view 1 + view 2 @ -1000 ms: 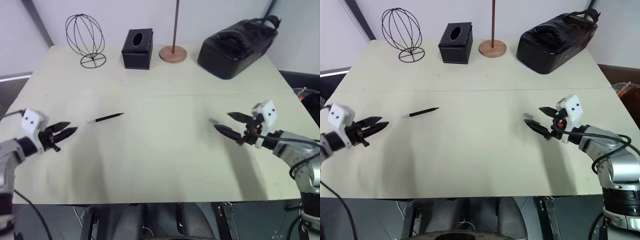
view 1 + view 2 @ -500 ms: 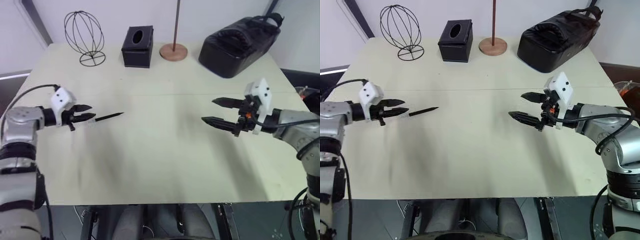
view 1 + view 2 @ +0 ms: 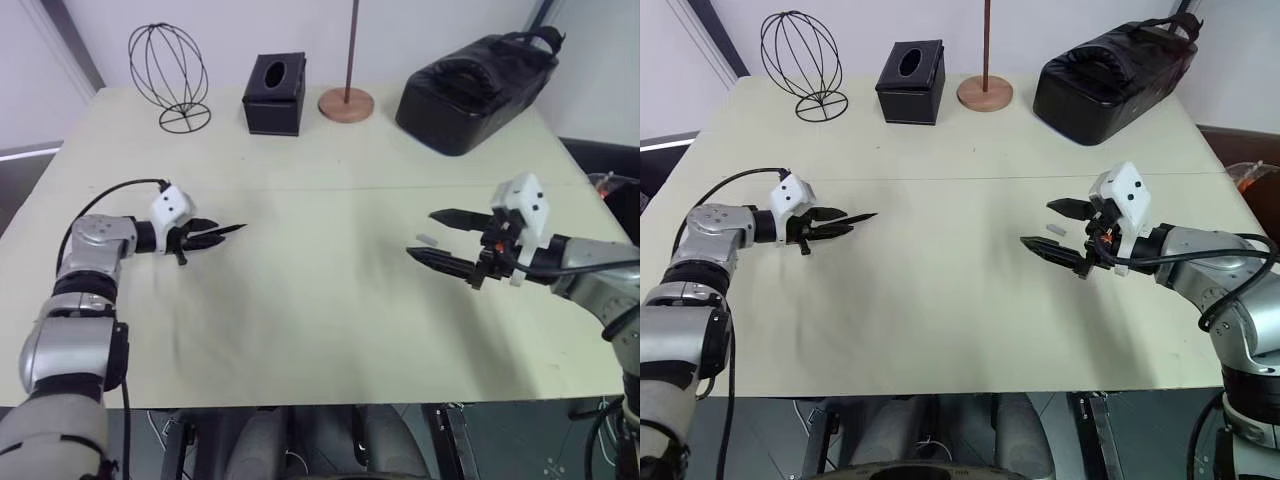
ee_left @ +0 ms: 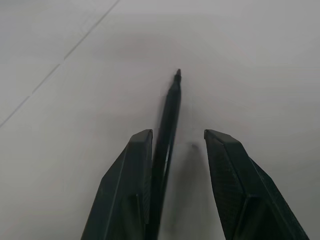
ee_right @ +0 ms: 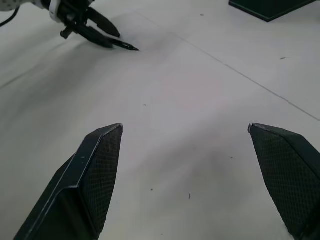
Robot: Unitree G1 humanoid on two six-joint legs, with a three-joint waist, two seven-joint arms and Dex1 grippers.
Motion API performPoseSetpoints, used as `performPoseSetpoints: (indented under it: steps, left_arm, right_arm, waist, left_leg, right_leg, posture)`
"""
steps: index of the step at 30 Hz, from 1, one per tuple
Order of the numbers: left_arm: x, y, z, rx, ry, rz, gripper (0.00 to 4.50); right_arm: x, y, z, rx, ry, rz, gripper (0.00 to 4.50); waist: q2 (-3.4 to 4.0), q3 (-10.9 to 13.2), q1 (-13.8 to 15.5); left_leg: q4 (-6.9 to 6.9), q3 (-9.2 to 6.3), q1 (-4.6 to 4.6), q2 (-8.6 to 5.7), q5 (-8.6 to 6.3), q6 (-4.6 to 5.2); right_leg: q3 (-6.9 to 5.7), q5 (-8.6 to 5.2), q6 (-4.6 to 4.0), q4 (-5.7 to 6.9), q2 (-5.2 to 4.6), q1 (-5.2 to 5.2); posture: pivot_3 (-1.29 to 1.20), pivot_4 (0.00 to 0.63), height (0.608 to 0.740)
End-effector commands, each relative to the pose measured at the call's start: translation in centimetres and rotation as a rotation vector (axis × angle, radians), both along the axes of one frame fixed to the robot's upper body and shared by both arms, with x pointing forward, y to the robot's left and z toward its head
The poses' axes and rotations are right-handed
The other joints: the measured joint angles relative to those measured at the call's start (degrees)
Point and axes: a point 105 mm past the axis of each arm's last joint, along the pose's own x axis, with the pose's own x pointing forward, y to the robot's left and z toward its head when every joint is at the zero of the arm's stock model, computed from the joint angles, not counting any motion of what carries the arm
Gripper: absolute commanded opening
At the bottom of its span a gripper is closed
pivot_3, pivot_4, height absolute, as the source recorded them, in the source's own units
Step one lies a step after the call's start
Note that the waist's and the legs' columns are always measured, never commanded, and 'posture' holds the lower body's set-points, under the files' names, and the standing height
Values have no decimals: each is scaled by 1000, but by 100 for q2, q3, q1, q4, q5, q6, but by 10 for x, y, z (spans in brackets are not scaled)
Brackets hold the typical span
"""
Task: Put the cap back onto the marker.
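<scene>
Pale worktop (image 3: 330, 300) before a white wall; along the far edge, wire globe (image 3: 168, 78), black box (image 3: 274, 95), rod on round base (image 3: 347, 100), black bag (image 3: 475, 80). Marker (image 3: 228, 229) flat near the left edge, tip toward the middle. Left gripper (image 3: 205, 236) low over it, part open, marker between the fingers and against one finger (image 4: 131, 190) in the wrist view; not yet clamped. Cap (image 3: 427, 239) flat toward the right edge, well apart from the marker. Right gripper (image 3: 433, 236) spread wide, empty, hovering well above the cap. Step in hand, by judgement: seizing the marker. Next: closing the left fingers on the barrel, then lowering the right gripper around the cap, small and easily nudged away.
</scene>
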Motion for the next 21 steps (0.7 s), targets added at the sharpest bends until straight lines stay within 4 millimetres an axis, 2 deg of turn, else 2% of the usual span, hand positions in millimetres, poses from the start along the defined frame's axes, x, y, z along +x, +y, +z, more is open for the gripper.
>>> performPoseSetpoints:
  steps: [1, 9, 21]
  left_arm:
    - [6, -5, 9, 30, -24, -8, 1699]
    - [15, -12, 8, 87, 18, 13, 1699]
    - [6, 4, -6, 192, 118, 25, 1699]
  right_arm:
    - [-4, 4, 11, 5, -59, 8, 4141]
    - [-7, 8, 8, 25, -66, -10, 4141]
    - [-10, 10, 6, 39, -72, -36, 4141]
  waist:
    - [0, 0, -1]
    - [-1, -1, -1]
    - [-2, -3, -29]
  left_leg:
    - [2, 0, 0, -1, 0, 0]
    - [4, 0, 0, -3, 0, 0]
    - [4, 0, 6, -2, 1, -1]
  right_leg:
    - [0, 0, 0, 2, 0, 0]
    - [0, 0, 0, 4, 1, 0]
    - [2, 0, 0, 10, 6, 0]
  posture:
    - [0, 150, 740]
    - [0, 150, 740]
    - [0, 150, 740]
